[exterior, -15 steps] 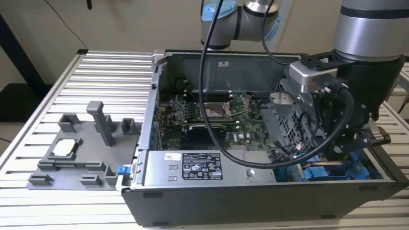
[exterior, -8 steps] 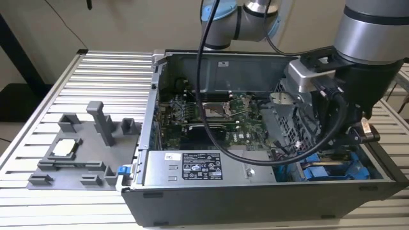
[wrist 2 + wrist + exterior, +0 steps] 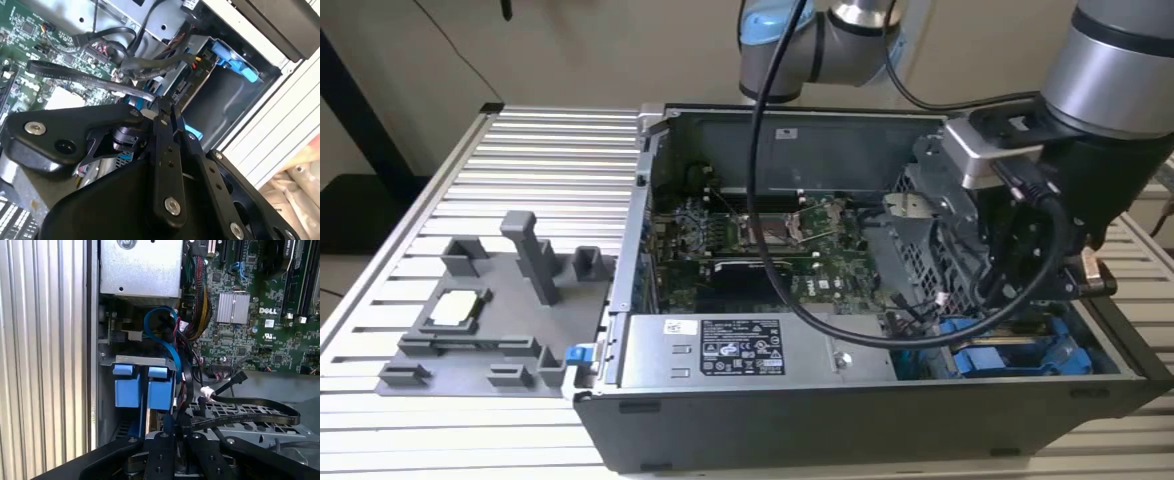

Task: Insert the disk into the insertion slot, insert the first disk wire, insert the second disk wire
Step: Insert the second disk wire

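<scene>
First wrist view: fingers (image 3: pixel 175 432) working at the drive cage.
Fingers are pressing together just beside the disk (image 3: pixel 134 385), which is sitting in the insertion slot (image 3: pixel 140 360).

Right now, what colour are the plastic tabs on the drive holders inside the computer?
Bright blue. The plastic tabs show best in the first wrist view, in the grey metal cage.

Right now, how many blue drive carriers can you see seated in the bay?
2. In the first wrist view, one blue carrier and a second blue carrier sit side by side in the grey bay, just ahead of the gripper. More may be hidden.
</scene>
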Controlling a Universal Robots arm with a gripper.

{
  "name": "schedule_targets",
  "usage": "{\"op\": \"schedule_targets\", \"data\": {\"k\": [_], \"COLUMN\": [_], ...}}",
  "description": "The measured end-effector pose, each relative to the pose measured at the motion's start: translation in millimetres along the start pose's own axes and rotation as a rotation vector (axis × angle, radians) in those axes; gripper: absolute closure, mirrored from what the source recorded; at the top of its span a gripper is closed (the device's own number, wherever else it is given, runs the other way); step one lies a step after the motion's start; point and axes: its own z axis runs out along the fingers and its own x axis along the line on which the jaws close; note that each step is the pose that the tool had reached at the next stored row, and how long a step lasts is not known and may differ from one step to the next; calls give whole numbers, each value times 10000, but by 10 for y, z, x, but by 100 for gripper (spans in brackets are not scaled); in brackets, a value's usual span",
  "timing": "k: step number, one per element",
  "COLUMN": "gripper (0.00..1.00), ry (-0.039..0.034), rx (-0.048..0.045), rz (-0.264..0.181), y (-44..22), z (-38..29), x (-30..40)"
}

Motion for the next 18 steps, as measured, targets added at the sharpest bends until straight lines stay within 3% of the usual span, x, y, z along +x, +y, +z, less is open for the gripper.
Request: {"op": "schedule_targets", "data": {"k": [4,7,12,18], "gripper": [84,84,84,84], "ry": [-25,-36,-56,-88], "rx": [-398,-605,-646,-682], "rz": [-7,-11,10,111], "y": [-125,-196,-208,-229], "z": [12,19,50,82], "x": [15,41,114,124]}}
